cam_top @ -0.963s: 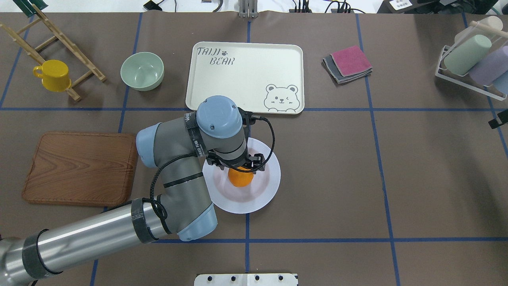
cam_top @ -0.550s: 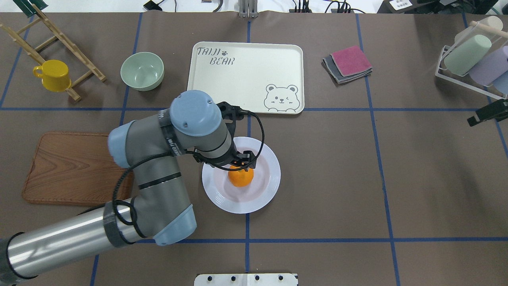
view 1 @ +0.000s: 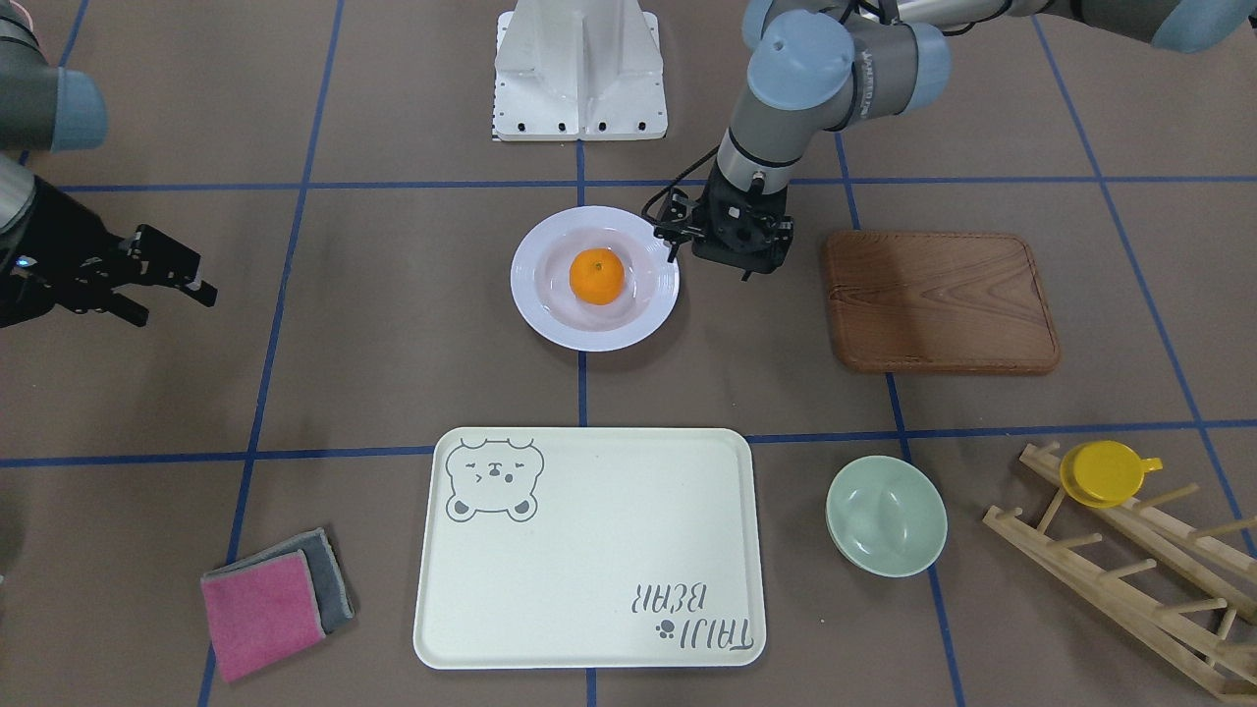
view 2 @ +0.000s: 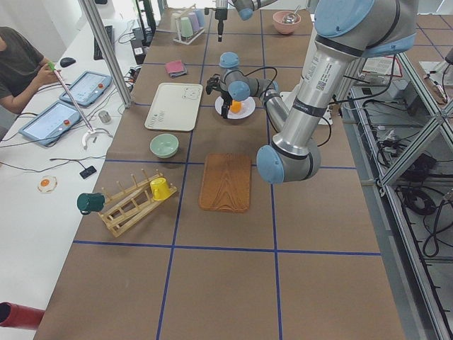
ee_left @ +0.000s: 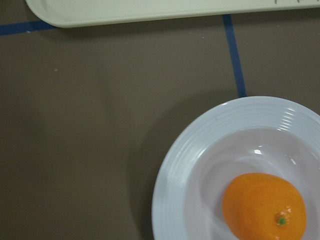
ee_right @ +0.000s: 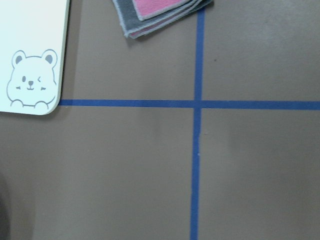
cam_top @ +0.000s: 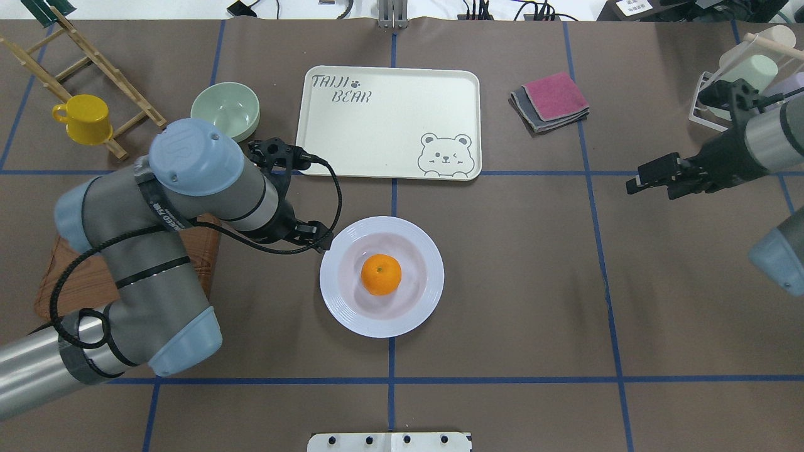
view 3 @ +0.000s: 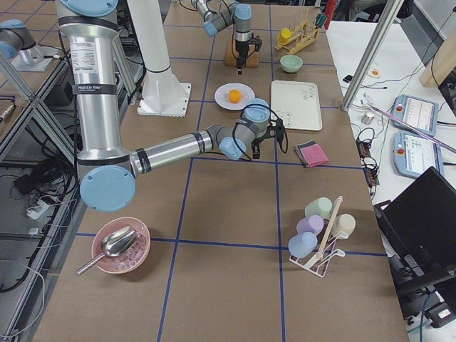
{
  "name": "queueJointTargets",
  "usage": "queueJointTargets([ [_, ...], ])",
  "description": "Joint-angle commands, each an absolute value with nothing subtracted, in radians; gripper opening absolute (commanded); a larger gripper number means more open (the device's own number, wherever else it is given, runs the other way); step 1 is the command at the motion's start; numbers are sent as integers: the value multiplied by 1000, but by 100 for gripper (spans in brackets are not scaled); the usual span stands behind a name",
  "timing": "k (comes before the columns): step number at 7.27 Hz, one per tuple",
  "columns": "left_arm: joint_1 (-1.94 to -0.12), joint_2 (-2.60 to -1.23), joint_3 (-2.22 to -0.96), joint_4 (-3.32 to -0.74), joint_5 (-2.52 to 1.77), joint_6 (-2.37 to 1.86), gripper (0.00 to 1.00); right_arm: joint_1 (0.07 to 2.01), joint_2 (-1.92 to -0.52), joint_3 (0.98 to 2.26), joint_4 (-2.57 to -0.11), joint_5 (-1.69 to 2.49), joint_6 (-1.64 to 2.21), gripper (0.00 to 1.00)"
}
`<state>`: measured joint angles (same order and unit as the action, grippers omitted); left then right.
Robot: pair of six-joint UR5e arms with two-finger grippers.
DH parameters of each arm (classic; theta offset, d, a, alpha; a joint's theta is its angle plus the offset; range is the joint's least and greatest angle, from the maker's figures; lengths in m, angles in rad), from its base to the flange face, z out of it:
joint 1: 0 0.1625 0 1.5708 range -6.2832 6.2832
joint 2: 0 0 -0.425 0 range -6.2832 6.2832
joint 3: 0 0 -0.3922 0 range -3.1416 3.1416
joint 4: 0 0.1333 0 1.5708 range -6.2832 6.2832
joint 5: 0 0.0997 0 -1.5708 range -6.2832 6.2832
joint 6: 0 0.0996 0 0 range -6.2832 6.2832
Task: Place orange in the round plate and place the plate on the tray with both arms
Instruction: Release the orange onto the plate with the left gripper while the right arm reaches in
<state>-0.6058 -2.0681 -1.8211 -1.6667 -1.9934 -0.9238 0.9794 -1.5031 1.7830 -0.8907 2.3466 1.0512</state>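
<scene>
The orange lies free in the sunken centre of the white round plate, mid-table. The cream bear tray sits just beyond the plate with nothing on it. My left gripper hangs open just outside the plate's left rim, holding nothing. Its wrist view shows the orange and the plate at lower right, with no fingers in frame. My right gripper hovers open far to the right, well away from the plate.
A wooden board lies left of the plate, partly under my left arm. A green bowl, a yellow cup on a wooden rack, folded cloths and a rack of cups line the far side.
My left gripper has risen from over the orange and drawn back left, off the plate. My right arm has come into view from the right edge.
</scene>
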Motion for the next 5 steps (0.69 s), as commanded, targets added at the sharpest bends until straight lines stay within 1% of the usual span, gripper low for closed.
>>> queueJointTargets([
  [1,-710,-1999,-1827,-1667,-2072,-760,99,829,-1500,1776,-652,2181,1361,99],
  [2,-766,-1955,-1838,-1667,-2115,-682,99,781,-1500,1773,-567,2118,1490,99],
  [4,-883,-1849,-1882,-1667,-2215,-519,99,595,-1500,1763,-433,1864,1642,99],
  [5,-908,-1835,-1882,-1667,-2227,-490,99,515,-1487,1752,-360,1779,1705,99],
])
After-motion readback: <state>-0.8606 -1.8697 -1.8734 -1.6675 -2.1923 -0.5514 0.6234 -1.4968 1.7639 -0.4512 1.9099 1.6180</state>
